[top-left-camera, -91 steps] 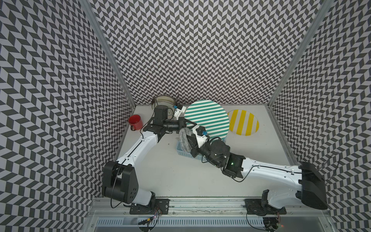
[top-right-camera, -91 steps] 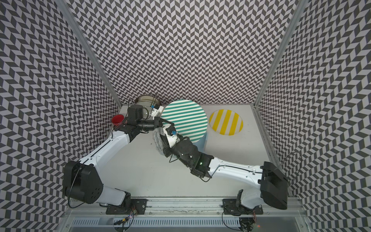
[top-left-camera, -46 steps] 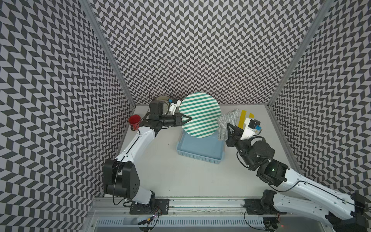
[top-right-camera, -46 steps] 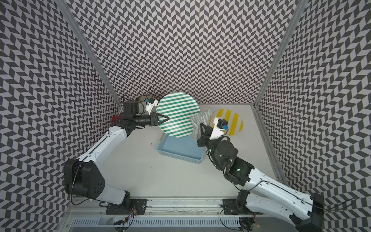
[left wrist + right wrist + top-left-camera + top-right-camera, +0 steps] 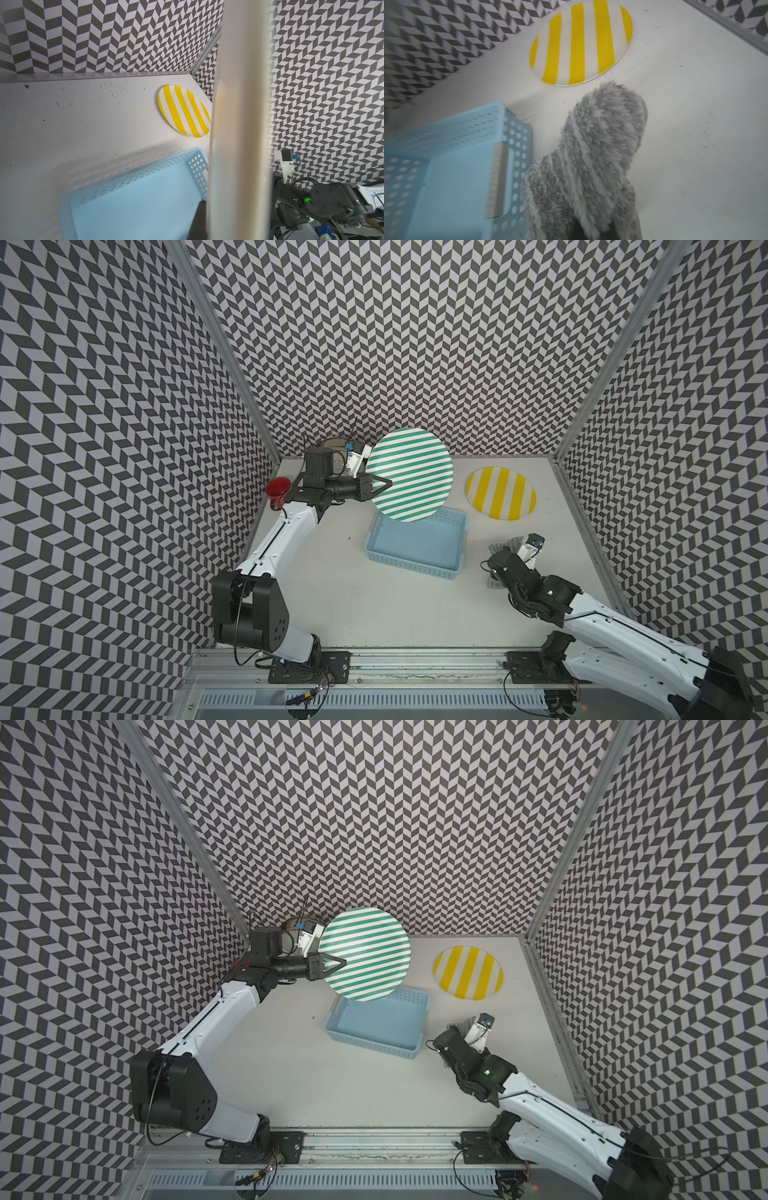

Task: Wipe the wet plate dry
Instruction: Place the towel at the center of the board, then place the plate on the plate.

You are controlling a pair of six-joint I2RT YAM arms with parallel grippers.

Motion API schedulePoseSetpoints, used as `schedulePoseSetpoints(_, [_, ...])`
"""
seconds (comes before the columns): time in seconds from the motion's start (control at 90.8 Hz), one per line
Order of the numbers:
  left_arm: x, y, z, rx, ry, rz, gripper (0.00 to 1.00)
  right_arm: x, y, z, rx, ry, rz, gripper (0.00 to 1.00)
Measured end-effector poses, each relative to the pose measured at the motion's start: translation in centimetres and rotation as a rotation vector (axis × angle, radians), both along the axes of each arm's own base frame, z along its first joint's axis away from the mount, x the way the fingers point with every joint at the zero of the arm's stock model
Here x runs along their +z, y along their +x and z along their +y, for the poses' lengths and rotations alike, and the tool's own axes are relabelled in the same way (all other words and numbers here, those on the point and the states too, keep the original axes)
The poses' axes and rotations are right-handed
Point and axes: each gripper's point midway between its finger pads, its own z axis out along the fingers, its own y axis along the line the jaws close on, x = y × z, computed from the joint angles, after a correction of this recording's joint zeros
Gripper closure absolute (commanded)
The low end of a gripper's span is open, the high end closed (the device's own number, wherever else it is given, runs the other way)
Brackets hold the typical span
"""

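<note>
The right tool [image 5: 591, 232], pinching the cloth [image 5: 600, 145], has retreated rightward from the green plate [image 5: 411, 475], which the left tool [image 5: 384, 483] still clamps; wiping seems finished.

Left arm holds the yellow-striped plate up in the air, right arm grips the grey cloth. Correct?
No: both top views show the left gripper holding the green-striped plate; the yellow-striped plate lies flat on the table. The right gripper does grip the grey cloth.

Fluffy grey cloth [image 5: 602, 145], perforated plastic basket [image 5: 411, 564], smooth green-striped plate [image 5: 409, 475].
</note>
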Motion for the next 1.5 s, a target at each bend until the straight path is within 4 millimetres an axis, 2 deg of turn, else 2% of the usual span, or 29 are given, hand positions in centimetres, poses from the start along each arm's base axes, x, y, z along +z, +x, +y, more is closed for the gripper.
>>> schedulePoseSetpoints(0.088, [0.2,-0.1,0.0,-0.004,0.004,-0.018,1.00,-2.5,-0.3,-1.2,-0.027,0.005,0.070,0.31])
schedulePoseSetpoints(0.121, [0.4,-0.2,0.0,-0.005,0.006,-0.026,1.00,-3.0,-0.4,-1.3,-0.021,0.012,0.086,0.21])
schedulePoseSetpoints(0.209, [0.6,-0.4,0.1,-0.009,0.013,-0.050,1.00,-2.7,0.2,-0.7,0.014,0.032,0.084,0.12])
schedulePoseSetpoints(0.319, [0.6,-0.6,0.1,-0.017,0.025,-0.070,1.00,0.3,1.5,0.3,0.070,0.060,0.011,0.06])
schedulePoseSetpoints(0.551, [0.1,-1.0,0.1,-0.039,0.051,-0.091,1.00,11.0,4.9,1.8,0.198,0.135,-0.227,0.08])
schedulePoseSetpoints(0.617, [0.1,-1.1,0.0,-0.048,0.057,-0.099,1.00,13.2,5.5,2.5,0.259,0.152,-0.269,0.10])
schedulePoseSetpoints(0.716, [-0.1,-1.6,-0.3,-0.073,0.063,-0.104,1.00,15.2,6.0,4.0,0.365,0.178,-0.305,0.12])
schedulePoseSetpoints(0.936, [-0.5,-4.2,-2.0,-0.204,0.049,-0.112,1.00,17.6,5.6,9.1,0.679,0.314,-0.372,0.24])
schedulePoseSetpoints(1.047, [-0.6,-5.9,-2.7,-0.283,0.027,-0.105,1.00,18.7,4.9,10.9,0.794,0.361,-0.412,0.27])
schedulePoseSetpoints(1.245, [-0.9,-8.7,-3.3,-0.395,0.006,-0.087,1.00,18.9,4.0,12.1,0.893,0.390,-0.446,0.30])
schedulePoseSetpoints(1.41, [-0.1,-10.2,-3.7,-0.462,-0.008,-0.108,1.00,19.1,3.5,12.5,0.938,0.391,-0.460,0.32])
schedulePoseSetpoints(1.498, [0.4,-10.7,-3.7,-0.484,-0.014,-0.120,1.00,19.4,3.3,12.5,0.949,0.382,-0.472,0.38])
